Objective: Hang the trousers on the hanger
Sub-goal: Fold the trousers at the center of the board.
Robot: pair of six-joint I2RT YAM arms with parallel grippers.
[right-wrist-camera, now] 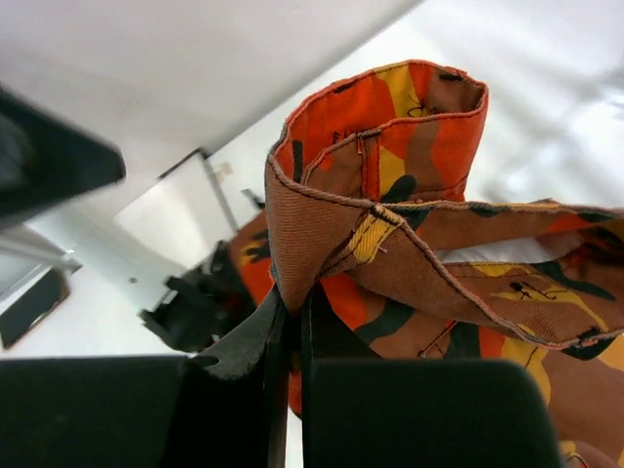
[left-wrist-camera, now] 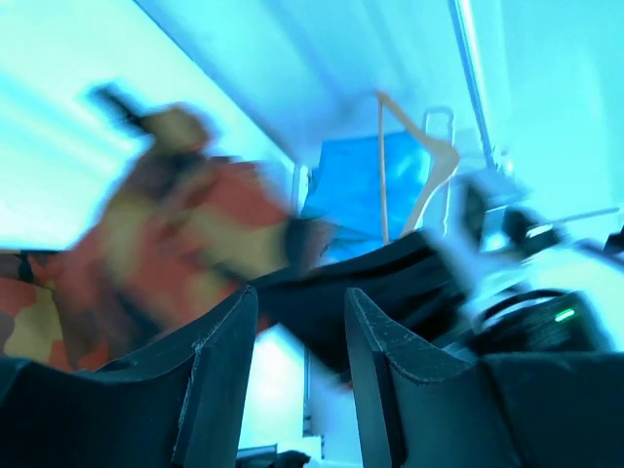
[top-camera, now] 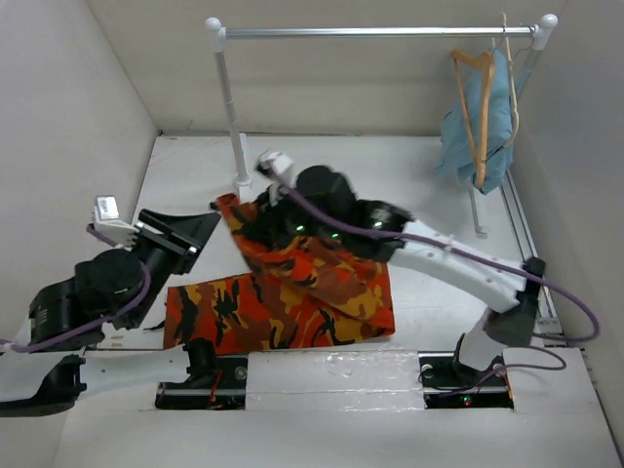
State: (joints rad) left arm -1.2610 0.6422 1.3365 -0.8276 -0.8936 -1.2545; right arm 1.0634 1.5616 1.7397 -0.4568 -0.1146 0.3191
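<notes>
The camouflage trousers (top-camera: pixel 292 302) lie spread on the table in front of the arms, and their waist end is lifted up off it. My right gripper (top-camera: pixel 252 216) is shut on a fold of the waistband (right-wrist-camera: pixel 390 146) and holds that end in the air. In the right wrist view the cloth is pinched between the closed fingertips of the right gripper (right-wrist-camera: pixel 292 304). My left gripper (top-camera: pixel 207 226) stands open and empty just left of the raised waist. In the left wrist view, nothing lies between the fingers of the left gripper (left-wrist-camera: pixel 300 297), and the trousers (left-wrist-camera: pixel 185 214) show blurred beyond them. The tan wooden hanger (top-camera: pixel 478 117) hangs on the rail at the far right.
A white clothes rail (top-camera: pixel 380 31) spans the back, with one post (top-camera: pixel 232 117) standing close behind the raised waist. A light blue garment (top-camera: pixel 458 136) hangs on a second hanger (top-camera: pixel 509 83) beside the task's hanger. White walls enclose the table left, right and back.
</notes>
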